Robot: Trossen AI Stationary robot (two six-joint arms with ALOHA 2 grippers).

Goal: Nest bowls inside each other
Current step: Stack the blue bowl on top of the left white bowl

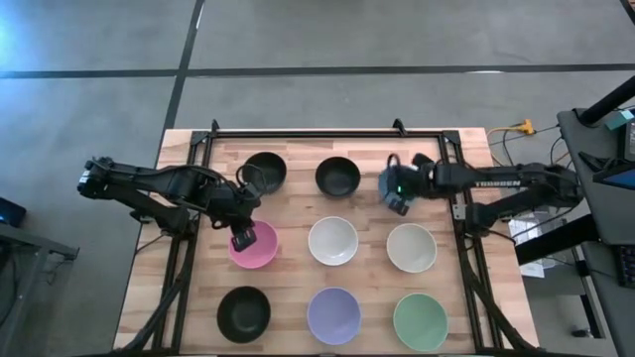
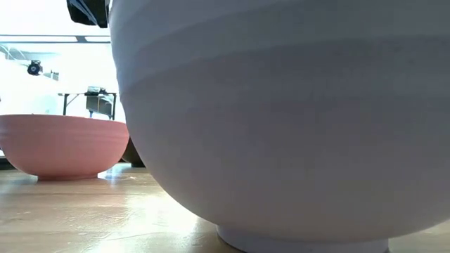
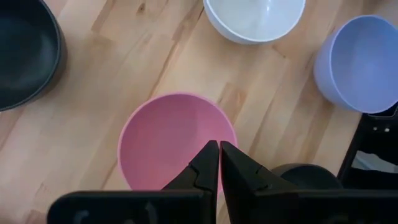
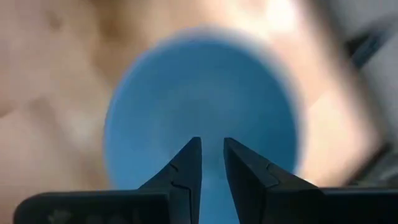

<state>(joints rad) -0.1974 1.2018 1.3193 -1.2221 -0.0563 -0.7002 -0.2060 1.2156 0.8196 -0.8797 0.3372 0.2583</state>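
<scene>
Nine bowls stand upright on their feet in three rows on the wooden table. The far row holds a black bowl (image 1: 264,171), another black bowl (image 1: 337,177) and the blue bowl (image 1: 389,178). The middle row has the pink bowl (image 1: 260,250) and two white bowls (image 1: 332,241) (image 1: 411,247). The near row has a black bowl (image 1: 243,313), the lavender bowl (image 1: 333,315) and the green bowl (image 1: 421,320). My left gripper (image 3: 219,148) hangs shut over the pink bowl's hollow (image 3: 168,134). My right gripper (image 4: 212,146) is over the blue bowl (image 4: 199,93), its fingers a narrow gap apart.
A black metal frame (image 1: 327,134) runs along the table's far and side edges. In the low view the lavender bowl (image 2: 281,119) fills most of the picture, with the pink bowl (image 2: 60,144) behind it. Bare wood shows between the bowls (image 1: 293,213).
</scene>
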